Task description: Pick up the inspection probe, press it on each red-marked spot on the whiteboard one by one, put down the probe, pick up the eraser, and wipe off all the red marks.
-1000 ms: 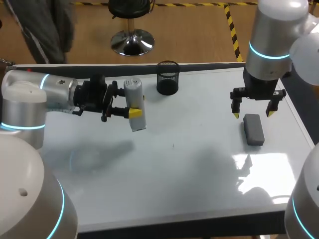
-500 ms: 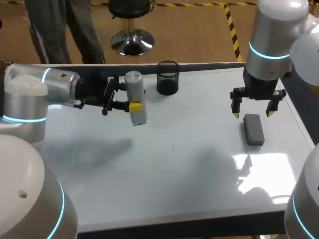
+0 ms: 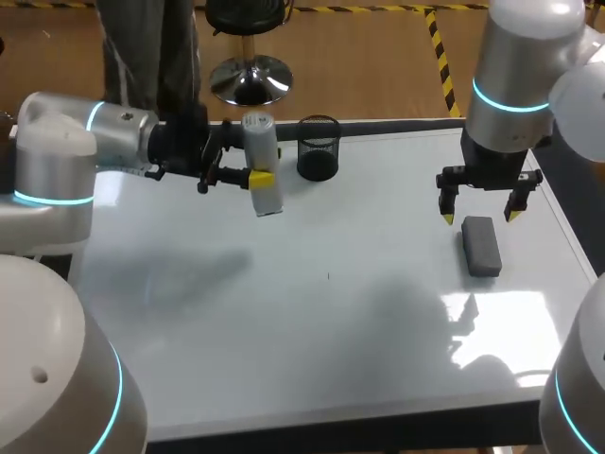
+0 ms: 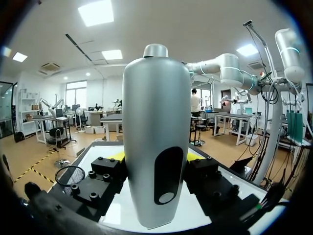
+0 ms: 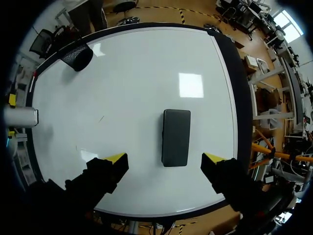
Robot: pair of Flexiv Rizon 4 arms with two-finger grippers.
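The inspection probe (image 3: 256, 142), a silver-grey cylinder with a rounded cap, hangs upright above the back left of the whiteboard (image 3: 331, 322). My left gripper (image 3: 257, 172) is shut on its middle from two sides; in the left wrist view the probe (image 4: 156, 122) fills the space between the fingers of the left gripper (image 4: 155, 164). The dark grey eraser (image 3: 481, 246) lies flat at the right side of the board. My right gripper (image 3: 480, 217) hovers open just above its far end, pointing down. In the right wrist view the eraser (image 5: 176, 132) lies between the open tips of the right gripper (image 5: 164, 157).
A black mesh pen cup (image 3: 318, 148) stands at the board's back edge, just right of the probe. It also shows in the right wrist view as the pen cup (image 5: 77, 56). A tiny dark mark (image 3: 328, 277) sits near the board's middle.
My left arm has carried the probe toward the back of the table and slightly right, nearer the pen cup. The right arm and eraser have not moved.
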